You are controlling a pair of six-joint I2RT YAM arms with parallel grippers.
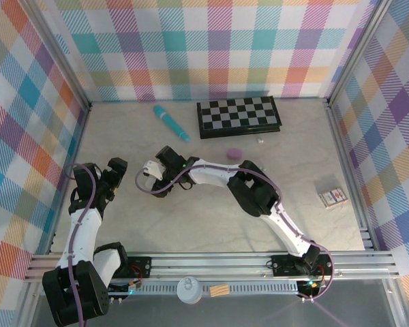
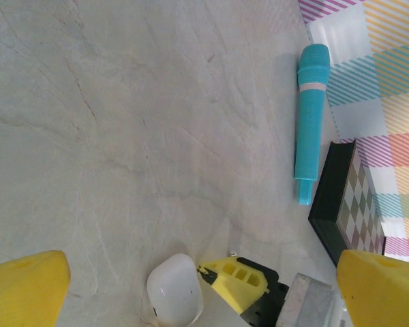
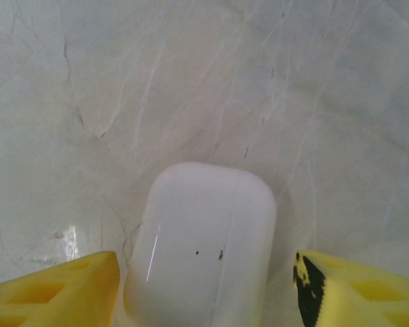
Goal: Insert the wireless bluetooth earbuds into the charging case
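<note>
Mid-table, your right gripper (image 3: pixel 201 276) stands half-spread around the white charging case (image 3: pixel 201 231), not clamping it. Your left gripper (image 2: pixel 203 283) gapes wide, empty. A tiny whitish earbud (image 1: pixel 259 140) lies beside the checkerboard (image 1: pixel 238 116).

A pale table (image 3: pixel 191 82) with fine grey marble-like veining and a faint sheen carries a charging case (image 3: pixel 201 245) of smooth, glossy white plastic marked by two dark specks. The right gripper (image 3: pixel 206 300) has fingers (image 3: pixel 54 293) of matt yellow plastic with moulded hollows. Toward the far edge lie a smooth teal plastic stick (image 2: pixel 309 122) and a glossy checkerboard (image 1: pixel 238 117). A ribbed metal rail (image 1: pixel 218 262) lines the near edge.
</note>
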